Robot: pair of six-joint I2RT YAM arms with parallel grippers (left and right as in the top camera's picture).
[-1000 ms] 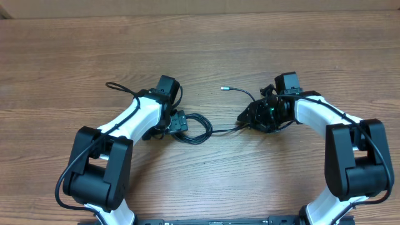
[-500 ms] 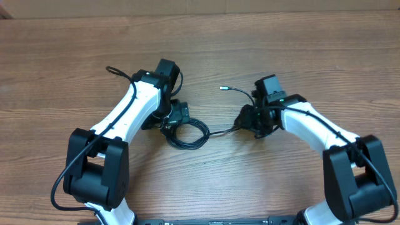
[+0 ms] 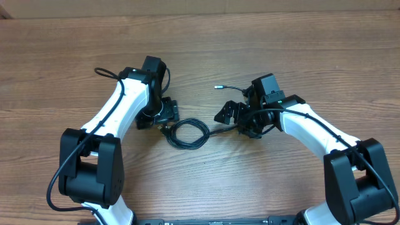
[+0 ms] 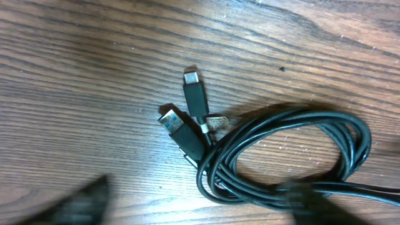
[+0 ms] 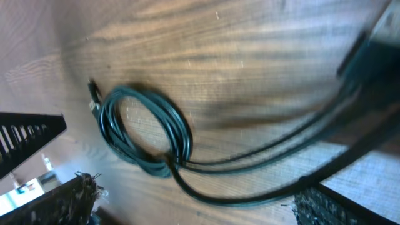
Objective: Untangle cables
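No text, label, brand or number can be read in any view. The small pale strip (image 4: 217,122) on the cables (image 4: 287,156), near the middle of the left wrist view, is too small and blurred to show any letters.

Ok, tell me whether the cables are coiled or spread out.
Coiled. The cables form a multi-strand loop, two plug ends sticking out beside it; strands trail off toward the right gripper.
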